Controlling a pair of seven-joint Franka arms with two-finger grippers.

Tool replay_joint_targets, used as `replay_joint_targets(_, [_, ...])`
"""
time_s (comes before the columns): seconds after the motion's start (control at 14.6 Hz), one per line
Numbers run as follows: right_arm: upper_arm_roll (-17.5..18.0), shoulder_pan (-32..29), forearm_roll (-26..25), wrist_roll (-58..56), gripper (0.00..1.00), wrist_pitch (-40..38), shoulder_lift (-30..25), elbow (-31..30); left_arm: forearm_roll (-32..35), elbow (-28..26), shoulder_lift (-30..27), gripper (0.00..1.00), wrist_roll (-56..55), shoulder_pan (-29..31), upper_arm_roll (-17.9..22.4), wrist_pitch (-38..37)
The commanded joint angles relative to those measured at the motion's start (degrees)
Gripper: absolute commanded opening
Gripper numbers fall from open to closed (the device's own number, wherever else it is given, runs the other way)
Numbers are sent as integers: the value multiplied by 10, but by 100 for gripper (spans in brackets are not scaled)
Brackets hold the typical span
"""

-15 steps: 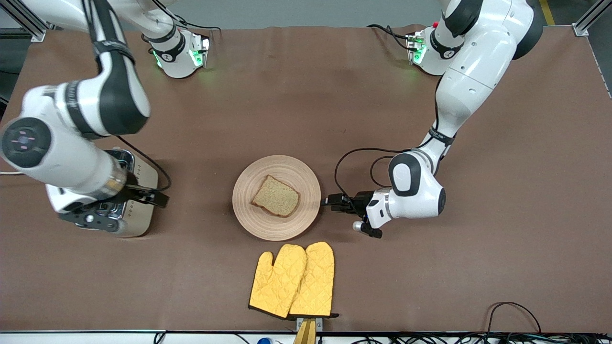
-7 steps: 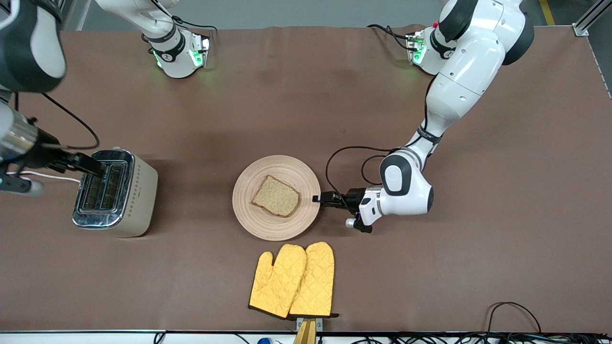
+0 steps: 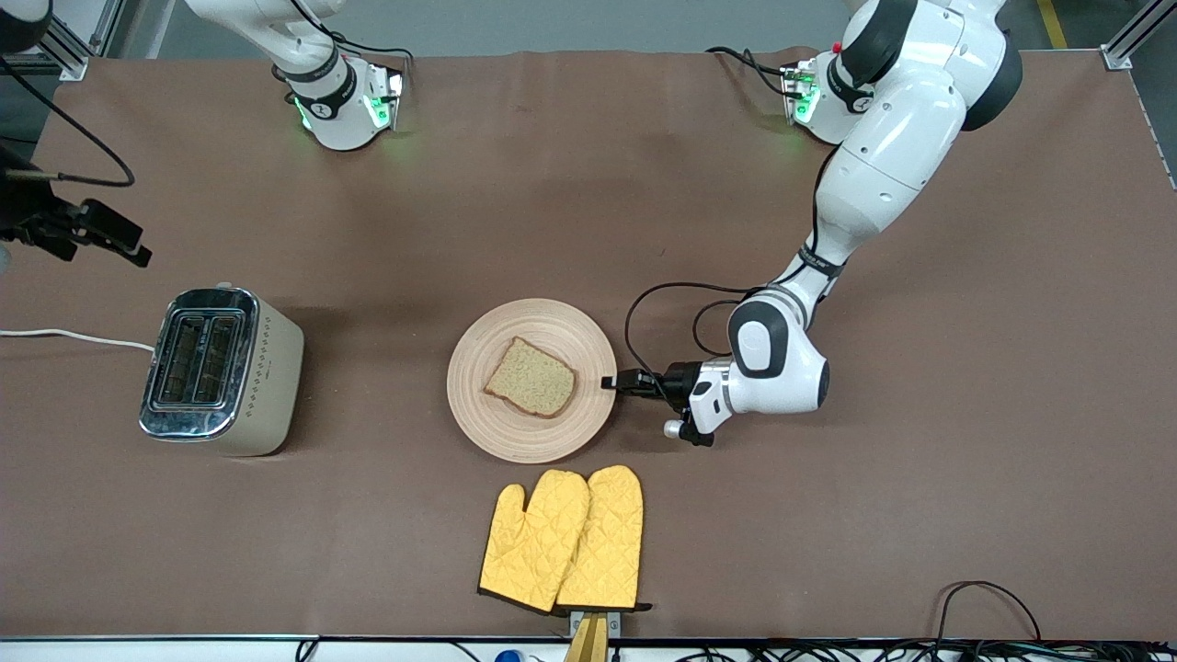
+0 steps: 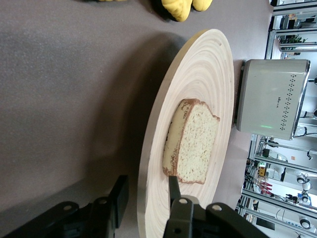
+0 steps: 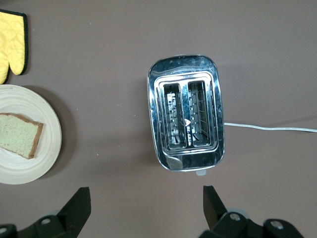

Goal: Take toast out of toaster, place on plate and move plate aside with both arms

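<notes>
The pale wooden plate (image 3: 515,432) lies mid-table with the speckled toast (image 3: 531,378) flat on it. My left gripper (image 3: 609,382) is low at the plate's rim on the left arm's side. In the left wrist view the left gripper (image 4: 147,191) straddles the rim of the plate (image 4: 198,74): one finger (image 4: 174,186) lies over the top face close to the toast (image 4: 195,144), the other (image 4: 120,198) stands off below the rim with a gap. My right gripper (image 3: 101,234) hangs open over the table beside the toaster, nothing between its fingers (image 5: 79,206).
A chrome-topped toaster (image 3: 216,368) with two empty slots (image 5: 185,114) stands toward the right arm's end, its white cord (image 3: 74,336) trailing off the table. Yellow oven mitts (image 3: 563,538) lie nearer the front camera than the plate.
The right arm has swung up and away from over the toaster toward the table's edge. My left gripper slid onto the plate's rim and its fingers narrowed.
</notes>
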Motion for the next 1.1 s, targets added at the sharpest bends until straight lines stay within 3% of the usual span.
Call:
replay_joint_targets(0.0, [4, -12, 3, -6, 100, -43, -3, 36, -17, 7, 6, 32, 15, -4, -1, 3])
replay_joint_targets(0.69, [4, -18, 3, -1, 100, -45, 11, 71, -32, 9, 13, 2, 15, -11, -1, 3])
replay_joint_targets(1.03, [4, -18, 3, -6, 100, -48, 11, 71, -32, 10, 0, 0, 14, -6, -1, 2])
